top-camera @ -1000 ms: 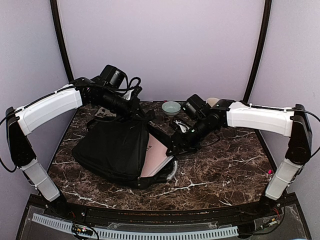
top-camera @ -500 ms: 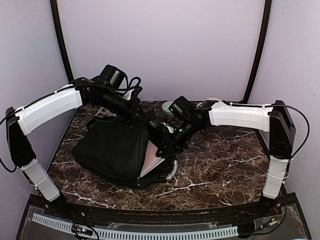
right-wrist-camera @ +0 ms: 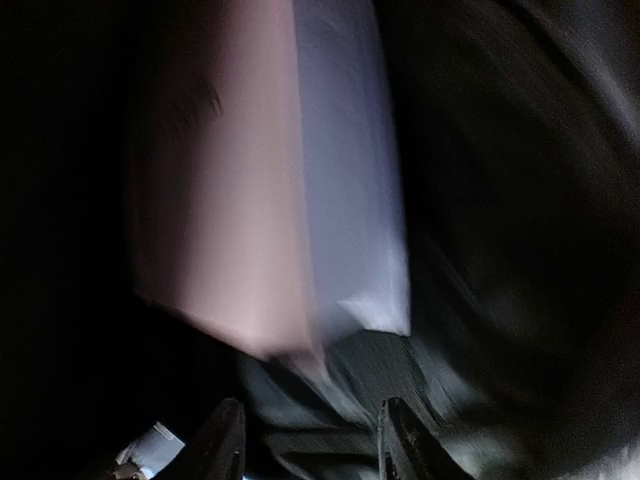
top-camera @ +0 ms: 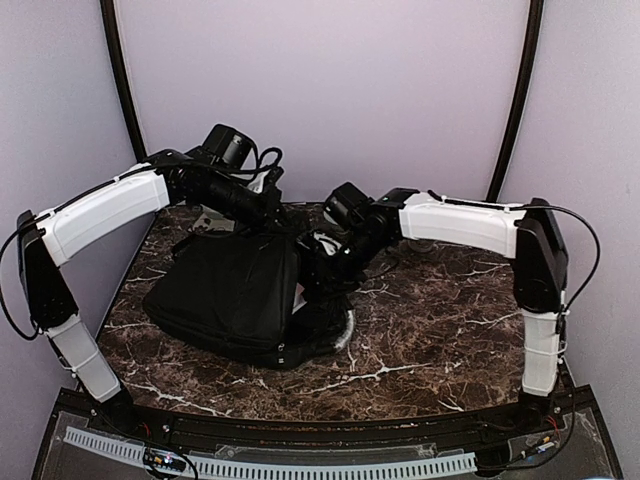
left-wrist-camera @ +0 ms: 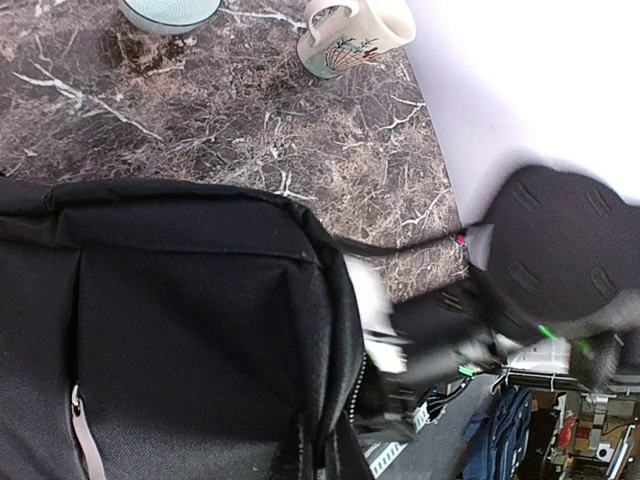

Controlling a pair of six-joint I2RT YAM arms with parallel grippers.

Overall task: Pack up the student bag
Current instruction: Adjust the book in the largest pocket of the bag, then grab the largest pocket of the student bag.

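Note:
The student bag [top-camera: 230,295] lies flat on the marble table, its open mouth facing right and its grey-white handle [top-camera: 347,330] at the near right. My left gripper [top-camera: 277,216] pinches the bag's upper edge [left-wrist-camera: 335,300] beside the zipper; its fingertips show at the fabric's edge. My right gripper [top-camera: 315,272] reaches into the mouth. In the right wrist view its fingers [right-wrist-camera: 226,440] stand apart, just behind a pink book [right-wrist-camera: 220,200] with white pages [right-wrist-camera: 350,180] inside the dark bag. Only a sliver of the book [top-camera: 298,298] shows from above.
A pale green bowl [left-wrist-camera: 168,10] and a cream mug [left-wrist-camera: 355,30] stand on the table beyond the bag, toward the back wall. The right arm [left-wrist-camera: 540,250] crosses just past the bag's mouth. Bare marble lies to the right [top-camera: 450,310].
My right arm has swung left and pushed the pink book into the bag; the book was half out and is now almost hidden. My left gripper has stayed at the bag's edge.

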